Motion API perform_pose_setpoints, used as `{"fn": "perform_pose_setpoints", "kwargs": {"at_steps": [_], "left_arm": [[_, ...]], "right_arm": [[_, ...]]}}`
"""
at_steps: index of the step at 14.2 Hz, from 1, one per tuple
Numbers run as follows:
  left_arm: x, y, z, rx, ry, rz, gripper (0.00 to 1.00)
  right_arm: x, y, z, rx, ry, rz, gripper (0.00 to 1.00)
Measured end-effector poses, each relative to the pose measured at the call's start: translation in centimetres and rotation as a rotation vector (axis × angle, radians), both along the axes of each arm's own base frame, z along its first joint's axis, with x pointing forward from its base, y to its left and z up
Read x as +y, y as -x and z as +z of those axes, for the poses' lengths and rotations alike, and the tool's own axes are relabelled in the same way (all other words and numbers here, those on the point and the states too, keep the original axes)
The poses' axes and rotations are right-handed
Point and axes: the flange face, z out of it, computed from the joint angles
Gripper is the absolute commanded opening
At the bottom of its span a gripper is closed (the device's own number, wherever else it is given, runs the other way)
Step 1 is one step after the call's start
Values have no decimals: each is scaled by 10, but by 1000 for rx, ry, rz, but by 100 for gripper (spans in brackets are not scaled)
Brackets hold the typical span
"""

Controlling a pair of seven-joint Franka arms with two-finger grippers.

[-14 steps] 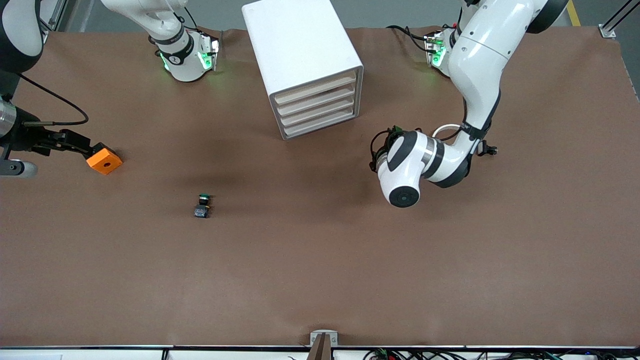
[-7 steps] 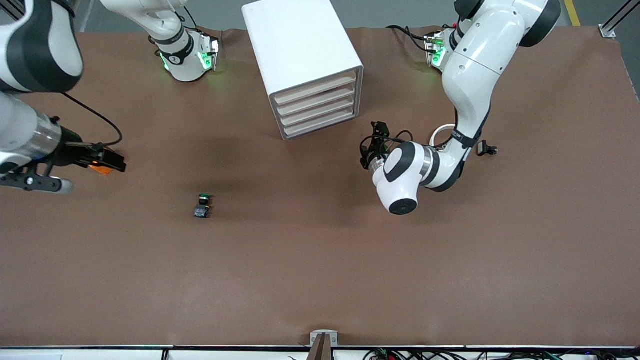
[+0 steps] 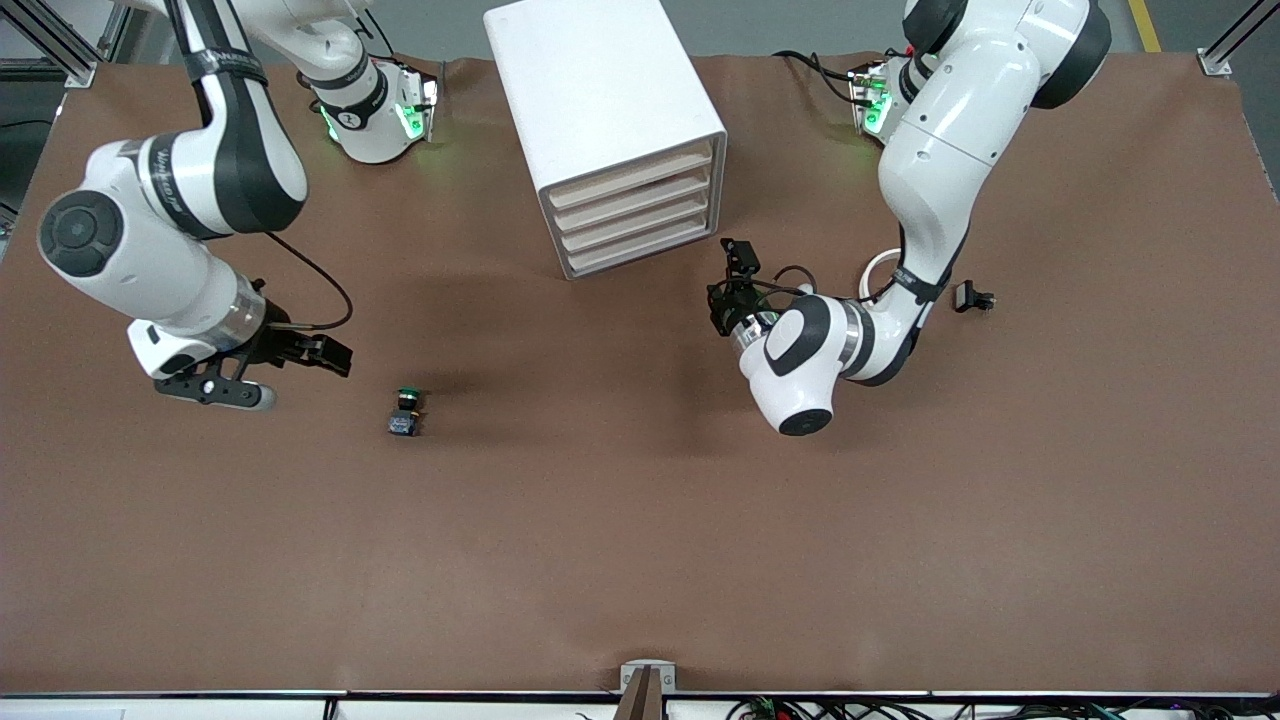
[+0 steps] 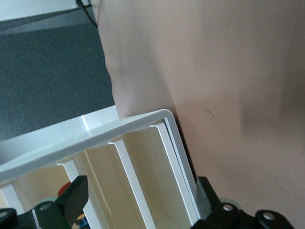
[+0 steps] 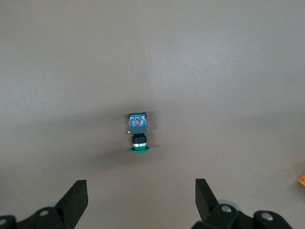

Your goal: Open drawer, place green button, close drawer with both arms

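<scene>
Your right gripper (image 3: 335,355) hangs wide open, empty, the button (image 3: 404,412) just ahead of its fingers (image 5: 76,198). Left gripper (image 3: 735,265) open, empty, fingers facing the cabinet (image 3: 610,130).

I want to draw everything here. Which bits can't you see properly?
- Orange block: gone from the front view, likely under the right arm; only a sliver at the right wrist view's edge.
- Drawer insides: some colourful things inside, only partly showing.
- Small black clip: too small for detail.
- Cabinet in the left wrist view: cut off by the picture's edges.
- Button markings: too tiny.
</scene>
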Motion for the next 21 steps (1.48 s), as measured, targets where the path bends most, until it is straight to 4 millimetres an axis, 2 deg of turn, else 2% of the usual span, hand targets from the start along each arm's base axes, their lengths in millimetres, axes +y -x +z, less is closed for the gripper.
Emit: {"fn": "perform_pose_setpoints", "kwargs": {"at_steps": [4,9,12,14,15,18,20,21], "left_arm": [[-6,7,-12,73,-34,54,100],[-20,26,-32,153,-80,54,100],[-30,38,-35,202,-86,49,100],[-38,47,-34,228,-99,31,99],[-42,52,-33,239,-104,19,92],[-49,59,-32,250,-115,6,60],[-51,64,-37,262,-122,-2,48],[-52,67,-41,269,-125,-7,47]], "right_arm": [[9,-8,-51,-17,8,10,100],[24,-18,-136,-38,23,31,100],[34,-15,-175,-51,29,49,100],[34,-9,-195,-56,32,51,100],[33,-7,-202,-52,35,50,100],[32,-5,-210,-41,38,50,100],[31,-4,-212,-38,39,49,100],[31,-4,-213,-35,40,48,100]]}}
